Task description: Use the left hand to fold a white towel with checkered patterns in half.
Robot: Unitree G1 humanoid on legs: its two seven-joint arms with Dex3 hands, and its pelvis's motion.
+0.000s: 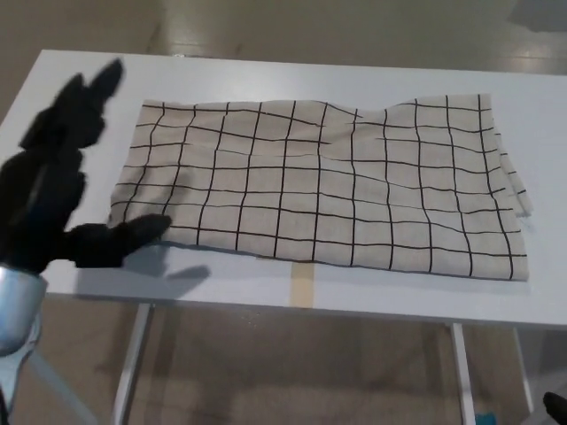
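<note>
Your left hand (55, 181) hangs open at the left end of the towel (323, 186), thumb stretched toward the near-left corner and the two fingers splayed upward, holding nothing. Only a tip of your right hand is in view. The towel lies spread across the middle of the white table (354, 297), long side running left to right, its near edge close to the table's front edge and its right end rumpled with an extra layer peeking out.

Watch the thumb: it sits level with the near-left corner, so closing now may pinch only one corner, and the far-left corner would drag behind and fold crooked. If you grab too shallow, the cloth can slip out mid-sweep. Because the near edge lies close to the table's front, a pull toward you could slide the whole towel off. The bunched right end may also keep the halves from lining up.
</note>
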